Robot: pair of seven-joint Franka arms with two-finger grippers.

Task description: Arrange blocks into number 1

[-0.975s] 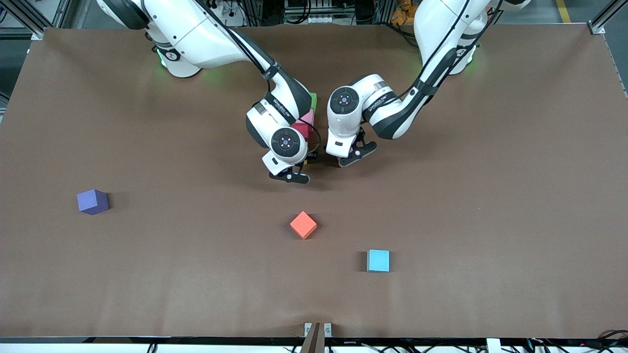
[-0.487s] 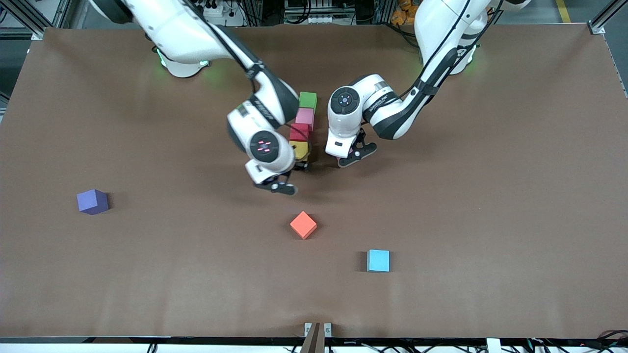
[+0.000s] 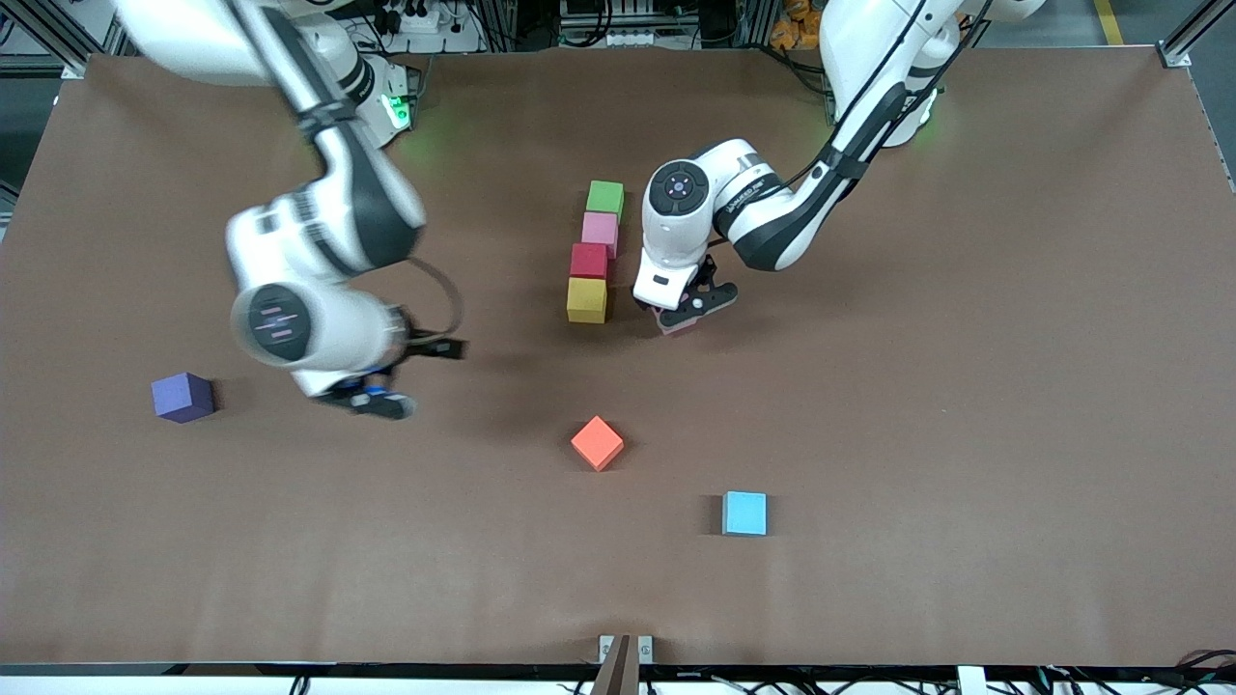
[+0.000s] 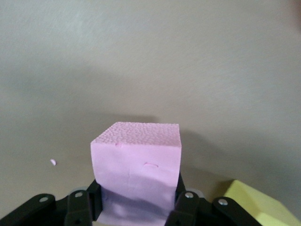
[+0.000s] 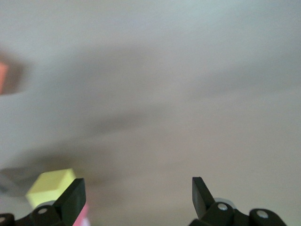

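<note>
- Front view: you are looking down on a brown table (image 3: 966,386). Four blocks are sitting in a touching column near the middle: green block (image 3: 605,197) farthest from the camera, then pink block (image 3: 600,230), red block (image 3: 589,261), and yellow block (image 3: 587,299) nearest.
- The left gripper (image 3: 684,311) is hovering just beside the yellow block, toward the left arm's end, pinching a second pink block (image 3: 679,326) that is mostly hidden beneath it.
- The right gripper (image 3: 372,398) is hanging over bare table between the purple cube (image 3: 182,397) and the column, its fingers spread wide.
- An orange cube (image 3: 597,443) and a light blue cube (image 3: 744,513) are lying nearer the camera, well apart from the column. Wide bare tabletop is stretching toward every edge.
- Left wrist view: you are seeing the second pink block (image 4: 136,174) clamped between dark fingers (image 4: 80,207), with a yellow corner (image 4: 256,202) just beside it.
- Right wrist view: the two fingertips (image 5: 73,193) are standing far apart over bare table; the yellow block (image 5: 49,186) is showing near one of them.
</note>
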